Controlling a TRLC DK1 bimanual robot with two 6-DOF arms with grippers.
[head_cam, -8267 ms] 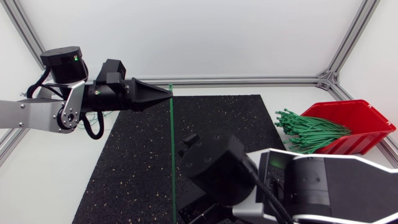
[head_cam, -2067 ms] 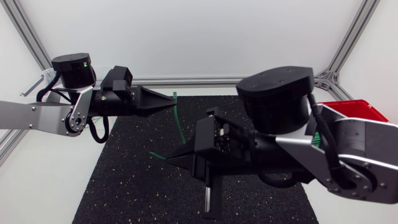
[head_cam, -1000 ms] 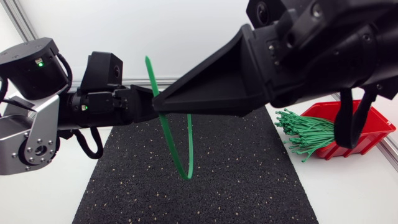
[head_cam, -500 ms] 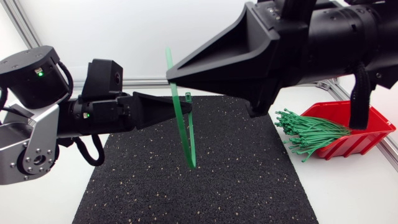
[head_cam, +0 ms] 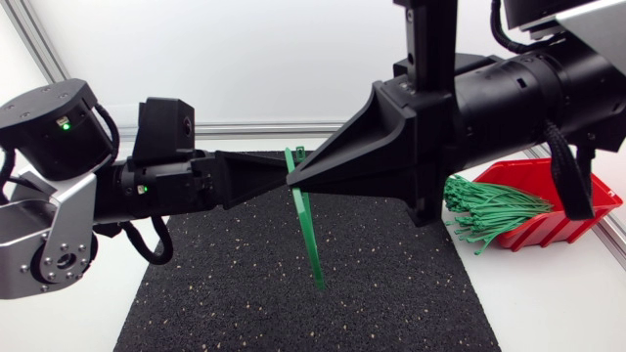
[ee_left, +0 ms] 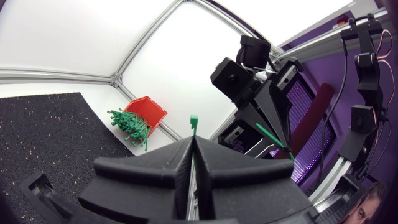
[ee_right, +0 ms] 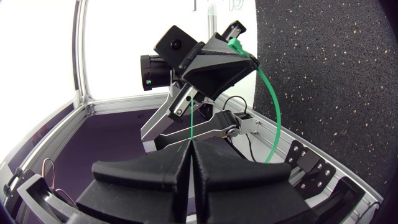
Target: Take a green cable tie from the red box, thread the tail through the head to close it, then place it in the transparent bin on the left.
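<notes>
Left gripper (head_cam: 284, 182) and right gripper (head_cam: 293, 183), tip to tip above the mat (head_cam: 391, 293), each clamp the looped green cable tie (head_cam: 311, 244). The red box (head_cam: 572, 191), unseen from the right wrist, holds more ties (head_cam: 489, 210).

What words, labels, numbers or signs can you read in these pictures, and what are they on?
None can be read: no print shows on the green cable tie, the red box, the black mat, the left gripper or the right gripper.
</notes>
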